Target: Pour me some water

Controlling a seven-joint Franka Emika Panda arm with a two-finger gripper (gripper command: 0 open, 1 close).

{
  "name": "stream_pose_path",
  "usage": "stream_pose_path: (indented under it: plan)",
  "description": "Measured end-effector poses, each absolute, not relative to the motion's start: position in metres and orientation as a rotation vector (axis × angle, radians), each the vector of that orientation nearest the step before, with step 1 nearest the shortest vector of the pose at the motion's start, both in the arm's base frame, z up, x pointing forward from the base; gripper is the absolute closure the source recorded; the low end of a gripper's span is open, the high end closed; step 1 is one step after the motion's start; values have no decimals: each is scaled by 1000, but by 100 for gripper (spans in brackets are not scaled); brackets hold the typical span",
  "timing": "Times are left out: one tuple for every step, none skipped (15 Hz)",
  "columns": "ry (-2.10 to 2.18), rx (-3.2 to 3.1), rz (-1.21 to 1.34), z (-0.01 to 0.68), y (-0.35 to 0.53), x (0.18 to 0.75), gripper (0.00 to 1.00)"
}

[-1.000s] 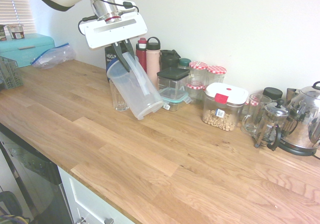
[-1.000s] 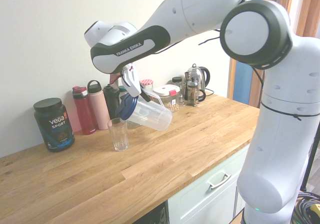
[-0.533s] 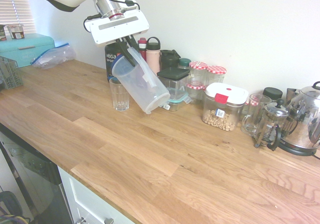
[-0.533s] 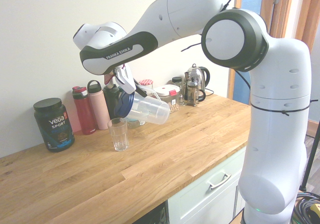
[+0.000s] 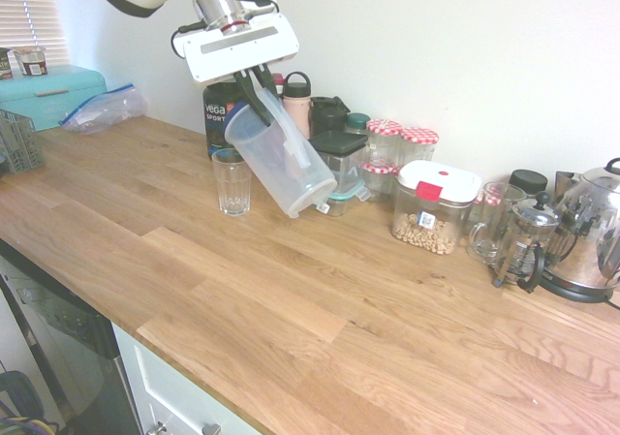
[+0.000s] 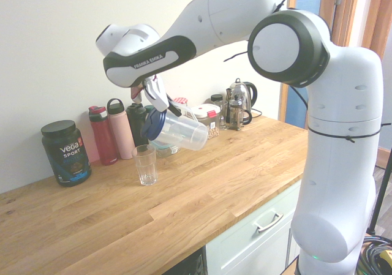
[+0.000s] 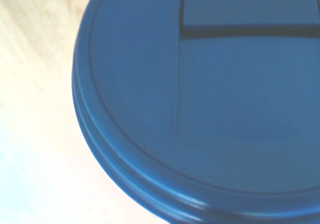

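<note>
From the first exterior view, the gripper [image 5: 260,94] clenches the tilted pitcher [image 5: 281,159], just right of the glass [image 5: 232,181]; align the spout overhead before tipping. From the second, pitcher [image 6: 176,131] looks empty. Wrist view: blue lid [image 7: 210,104].

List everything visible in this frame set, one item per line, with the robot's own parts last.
pitcher: one, clear with blue lid, tilted in the air above the counter, held
drinking glass: one, clear, upright on the counter beside the pitcher
protein tub: one, black, by the wall
bottles: one red, one pink, by the wall
jars: three, red checked lids, by the wall
snack container: one, clear, white lid
French press: one, glass
kettle: one, metal, far end
bread box: one, teal, far corner
plastic bag: one, clear, beside the bread box
counter: one, wood
gripper: one, shut on the pitcher
</note>
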State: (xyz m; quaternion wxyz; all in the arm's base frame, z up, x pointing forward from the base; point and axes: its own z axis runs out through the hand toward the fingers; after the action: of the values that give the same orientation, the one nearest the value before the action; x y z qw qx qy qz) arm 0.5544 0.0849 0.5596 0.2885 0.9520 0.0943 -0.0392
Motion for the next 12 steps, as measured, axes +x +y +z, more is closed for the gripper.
stream_pose_path:
  plan:
    - [201,2589,-76,571,76,544,100]
    - [154,2635,-48,581,69,529,100]
    - [104,2680,-19,591,63,514,100]
    - [49,2721,7,601,58,500,100]
    - [-11,2756,39,612,52,493,100]
    - [-70,2788,72,622,42,490,100]
    - [-136,2820,89,627,29,489,100]
    - [-207,2850,99,631,12,487,100]
    - [-282,2879,106,635,-5,481,100]
    - [-359,2905,115,633,-22,471,100]
    - [-437,2925,127,627,-37,458,100]
    - [-515,2941,148,619,-51,445,100]
